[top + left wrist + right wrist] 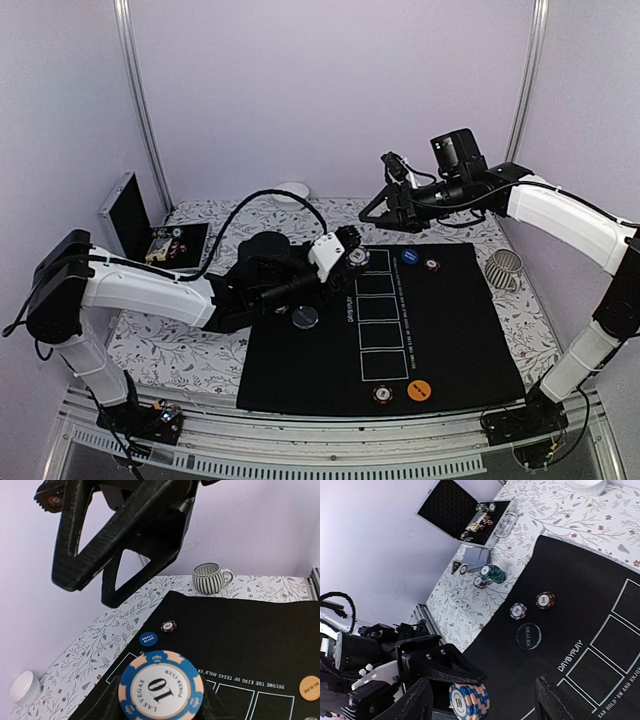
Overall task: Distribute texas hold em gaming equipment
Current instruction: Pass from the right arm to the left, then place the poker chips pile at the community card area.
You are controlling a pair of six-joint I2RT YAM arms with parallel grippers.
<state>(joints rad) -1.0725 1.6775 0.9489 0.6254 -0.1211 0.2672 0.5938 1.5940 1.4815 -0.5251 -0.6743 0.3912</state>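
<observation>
Entry, chip placement.

You had the left end effector [353,258] clenched on the blue-and-white chips [161,686], pinched by the rim, with the face marked 10 tilted back toward its wrist. From the right wrist view this read as a short stack; the count was not resolvable.

The right end effector [372,212] was released. Its fingers [549,700] were spread wide with nothing between them. It hung just above and beyond the left end effector. The chips lay below its gap and touched neither finger, as far as could be told.

Judgement: the left arm was the nearer one, since it already held the chips. The coming move looked like a handover of the chips to the right end effector.

Around the left end effector:
- Just ahead: the blue button disc [148,639] and a red-edged chip [168,626].
- Further ahead, off the mat: a striped cup [210,577].
- Off to its right: the orange disc [310,687].
- Back beside its arm: the dark dealer disc [528,635] and 2 single chips.
- Well apart behind it: the open case [455,510].

Overhead: the right end effector was waiting to take the chips, so you should not have cleared it away.
</observation>
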